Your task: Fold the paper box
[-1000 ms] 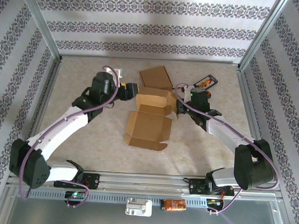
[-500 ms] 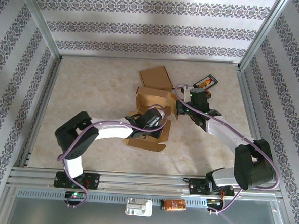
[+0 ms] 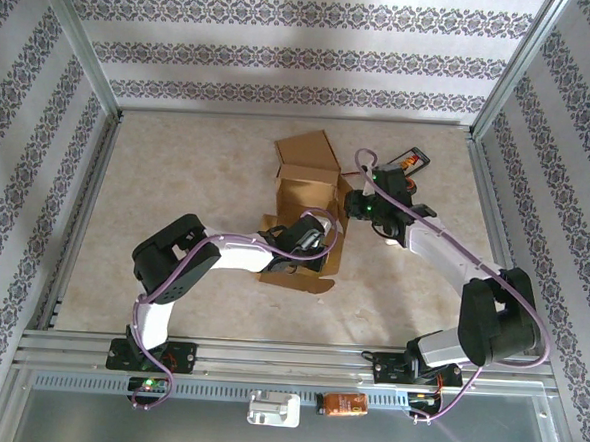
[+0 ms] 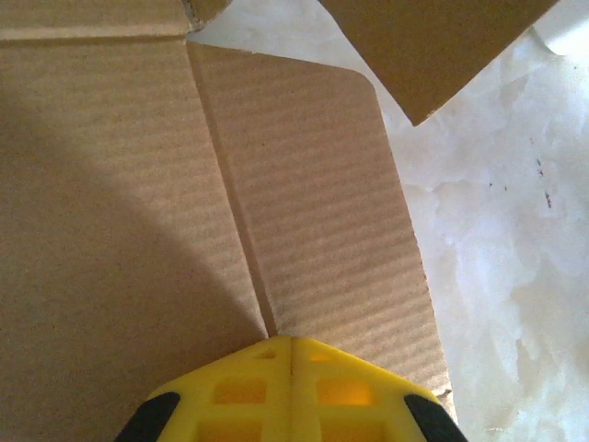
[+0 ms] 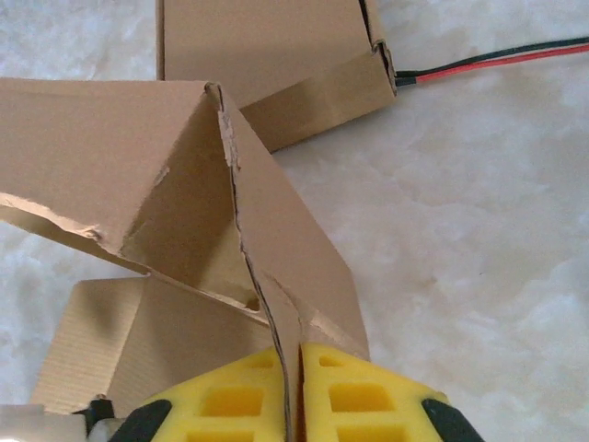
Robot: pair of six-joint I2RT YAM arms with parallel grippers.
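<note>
While my left gripper (image 4: pixel 291 345), pressed together, sits on the flat part of the box (image 4: pixel 110 230), I see my right gripper (image 5: pixel 293 359) pinching its upright flap (image 5: pixel 299 267).

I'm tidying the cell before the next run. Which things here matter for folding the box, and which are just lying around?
In the job:
paper box
right pincer, shut on the box's wall
left pincer, shut, over the box's flat panel

Lying about:
black-and-orange gadget
red-and-black wire
orange part and white part by the near rail
</note>
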